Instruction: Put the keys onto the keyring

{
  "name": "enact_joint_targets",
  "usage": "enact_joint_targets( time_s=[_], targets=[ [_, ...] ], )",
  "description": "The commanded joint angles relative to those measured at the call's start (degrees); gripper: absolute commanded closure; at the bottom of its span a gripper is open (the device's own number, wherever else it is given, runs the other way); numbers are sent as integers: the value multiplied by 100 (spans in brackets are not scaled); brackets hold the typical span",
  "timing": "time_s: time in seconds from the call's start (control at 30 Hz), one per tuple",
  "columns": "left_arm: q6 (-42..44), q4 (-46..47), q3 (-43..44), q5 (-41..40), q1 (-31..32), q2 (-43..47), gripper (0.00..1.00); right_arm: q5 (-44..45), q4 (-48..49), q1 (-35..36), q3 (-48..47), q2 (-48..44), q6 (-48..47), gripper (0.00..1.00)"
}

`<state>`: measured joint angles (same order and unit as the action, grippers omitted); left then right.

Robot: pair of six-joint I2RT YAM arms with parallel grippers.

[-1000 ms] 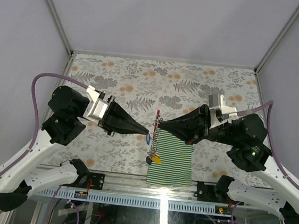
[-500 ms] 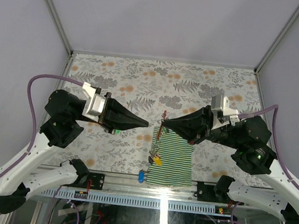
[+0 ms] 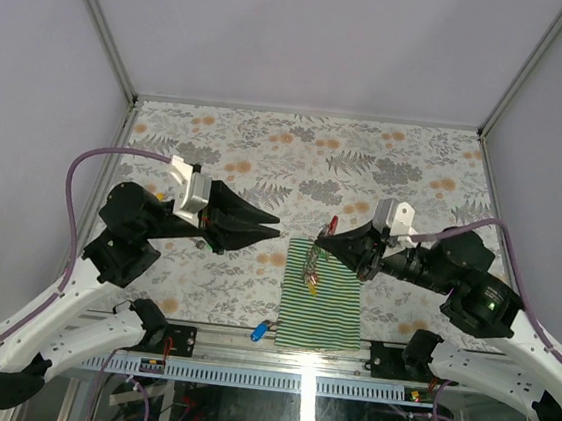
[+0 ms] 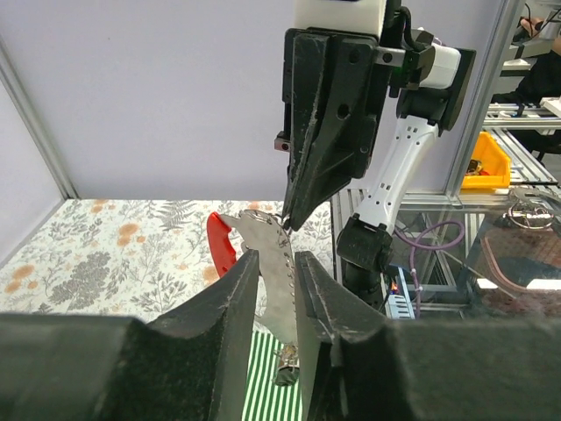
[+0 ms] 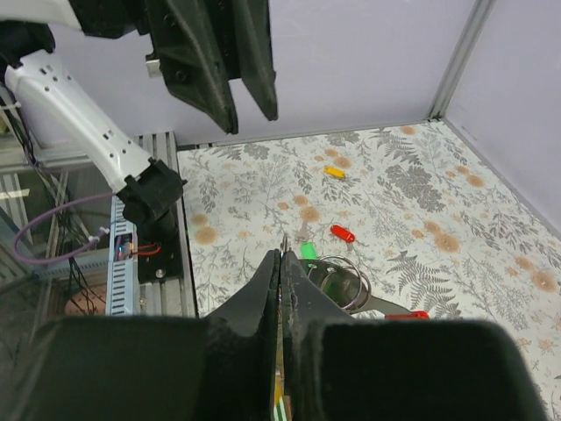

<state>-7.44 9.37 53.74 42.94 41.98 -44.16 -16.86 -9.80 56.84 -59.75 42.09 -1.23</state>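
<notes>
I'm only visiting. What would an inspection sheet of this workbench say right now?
Surface: floral-patterned tabletop.
Job's things: grey metal keyring strip with a red clip, held up, tagged keys dangling from it; blue-tagged key lying apart at the near edge.
Clutter: green-and-white striped cloth.
Grippers: left gripper open, empty; right gripper shut on the strip.
Cables: purple cables looping from both arms.
Surroundings: pale walls; yellow bin outside.

the black left gripper (image 3: 277,225) reaches right from the left side, fingers slightly parted. the black right gripper (image 3: 319,243) points left toward it, fingers pressed together, tips closed.
</notes>
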Motion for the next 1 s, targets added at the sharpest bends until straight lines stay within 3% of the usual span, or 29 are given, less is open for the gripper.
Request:
enact_joint_targets(
  time_s=[0.0, 0.4, 0.97],
  targets=[
    [145, 404, -117, 82, 22, 28, 75, -473, 1216, -2, 268, -228, -280, 100],
    [-55, 1082, -194, 739, 31, -203, 67, -762, 2806, -6, 625, -119, 101, 100],
    [-565, 1986, -236, 738, 174, -525, 66, -1036, 2989, -4, 484, 100, 78, 100]
  ],
)
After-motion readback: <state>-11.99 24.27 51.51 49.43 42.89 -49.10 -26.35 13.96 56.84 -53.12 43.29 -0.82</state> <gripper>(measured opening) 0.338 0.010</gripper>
